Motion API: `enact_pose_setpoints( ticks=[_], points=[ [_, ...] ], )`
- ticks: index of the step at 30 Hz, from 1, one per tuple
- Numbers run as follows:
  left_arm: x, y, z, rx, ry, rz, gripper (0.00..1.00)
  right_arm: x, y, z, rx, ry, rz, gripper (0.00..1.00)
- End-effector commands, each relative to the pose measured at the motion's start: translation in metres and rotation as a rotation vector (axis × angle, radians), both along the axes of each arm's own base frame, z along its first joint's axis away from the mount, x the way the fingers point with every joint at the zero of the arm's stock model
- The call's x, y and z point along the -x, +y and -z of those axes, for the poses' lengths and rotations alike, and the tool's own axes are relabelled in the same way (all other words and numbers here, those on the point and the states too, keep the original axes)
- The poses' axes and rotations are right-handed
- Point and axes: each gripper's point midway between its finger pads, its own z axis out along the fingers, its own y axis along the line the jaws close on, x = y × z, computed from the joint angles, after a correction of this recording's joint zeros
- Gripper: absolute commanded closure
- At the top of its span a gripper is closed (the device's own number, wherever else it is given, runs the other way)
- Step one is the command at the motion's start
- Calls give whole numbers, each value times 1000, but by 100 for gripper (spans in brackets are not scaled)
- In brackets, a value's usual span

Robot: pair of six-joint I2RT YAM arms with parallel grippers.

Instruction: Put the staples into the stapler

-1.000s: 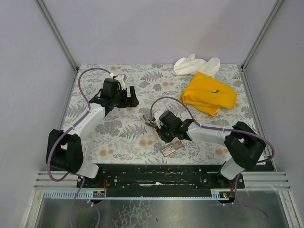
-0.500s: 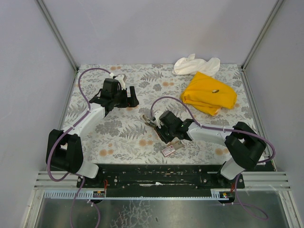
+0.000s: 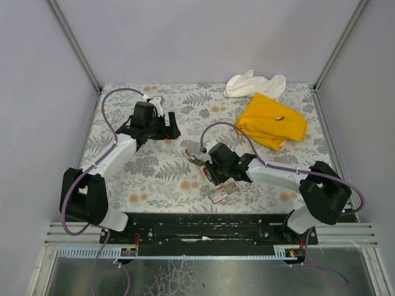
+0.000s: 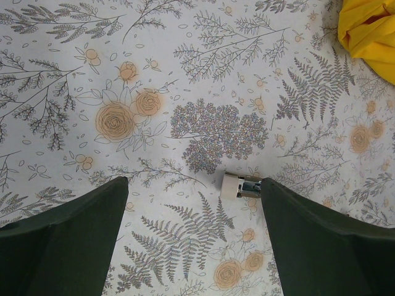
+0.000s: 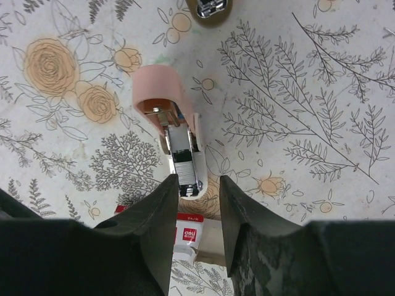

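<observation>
The pink and white stapler (image 5: 176, 132) lies open on the flowered table, and a strip of staples shows in its metal channel (image 5: 185, 161). My right gripper (image 5: 198, 183) hovers at the channel's near end, its jaws apart and holding nothing. The pink staples box (image 5: 192, 237) with its white label lies under the fingers. The overhead view shows the stapler (image 3: 193, 158), the right gripper (image 3: 207, 166) and the staples box (image 3: 223, 193) close together. My left gripper (image 4: 192, 185) stands wide open over bare table at the back left (image 3: 171, 127).
A yellow cloth (image 3: 271, 121) and a white cloth (image 3: 253, 84) lie at the back right. A brown and metal object (image 5: 210, 7) sits just beyond the stapler. A small white and metal piece (image 4: 237, 185) lies beside the left gripper's right finger.
The right gripper's jaws have spread apart over the stapler's channel, and the right arm has shifted slightly. The left arm has stayed still.
</observation>
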Motion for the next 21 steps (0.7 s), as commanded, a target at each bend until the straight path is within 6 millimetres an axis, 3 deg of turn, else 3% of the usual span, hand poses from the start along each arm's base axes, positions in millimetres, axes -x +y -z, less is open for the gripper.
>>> enact_pose_setpoints(
  ticks=[1,21],
  points=[
    [0,-2,-10,12,-34,14,13,-9,4,-5,16,-18,52,61],
    [0,-1,-10,8,-34,12,13,-21,12,3,37,-5,117,61]
  ],
)
